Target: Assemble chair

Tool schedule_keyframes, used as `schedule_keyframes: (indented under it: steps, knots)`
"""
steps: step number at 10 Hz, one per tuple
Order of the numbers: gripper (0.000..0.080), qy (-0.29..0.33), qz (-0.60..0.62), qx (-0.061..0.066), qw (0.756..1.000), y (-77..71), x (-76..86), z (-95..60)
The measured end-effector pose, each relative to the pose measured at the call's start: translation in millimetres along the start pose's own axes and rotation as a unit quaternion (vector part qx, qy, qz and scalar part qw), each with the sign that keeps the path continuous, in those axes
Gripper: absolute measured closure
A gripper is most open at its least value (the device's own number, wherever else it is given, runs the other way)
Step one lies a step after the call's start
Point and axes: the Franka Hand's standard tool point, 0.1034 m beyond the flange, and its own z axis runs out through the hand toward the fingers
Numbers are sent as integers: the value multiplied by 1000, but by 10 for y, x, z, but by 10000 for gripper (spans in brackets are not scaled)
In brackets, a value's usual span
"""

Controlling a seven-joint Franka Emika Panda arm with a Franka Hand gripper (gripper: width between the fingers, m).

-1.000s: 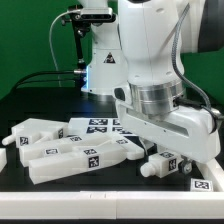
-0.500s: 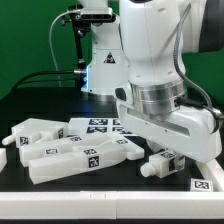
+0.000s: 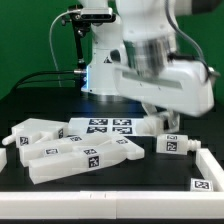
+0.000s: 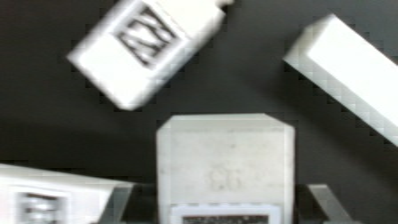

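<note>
Several white chair parts with black marker tags lie on the black table; a group [image 3: 75, 150] is at the exterior view's left. One short white part [image 3: 173, 143] with a tag lies alone toward the right, just below my gripper [image 3: 156, 120]. In the wrist view another short white part [image 4: 222, 160] stands between my fingertips [image 4: 128, 200], and the jaws are closed on it and hold it. Another tagged part [image 4: 151, 45] and a white bar [image 4: 347, 70] lie beyond it.
The marker board [image 3: 105, 127] lies flat at the table's middle back. A low white wall [image 3: 208, 165] borders the table at the exterior view's right and along the front. The robot base [image 3: 100, 70] stands behind.
The arm has risen quickly and shows motion blur. The short white part that was under the hand is now held in the jaws and has risen with them.
</note>
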Motion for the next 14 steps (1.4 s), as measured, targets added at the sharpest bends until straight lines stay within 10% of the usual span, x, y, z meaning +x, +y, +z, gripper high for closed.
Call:
schedule_keyframes:
  steps: [5, 9, 14]
  knots:
    - [519, 0, 15, -5, 1000, 100, -25, 43]
    - [519, 18, 136, -27, 990, 685, -242, 408]
    - [519, 45, 174, -4, 984, 781, -179, 484]
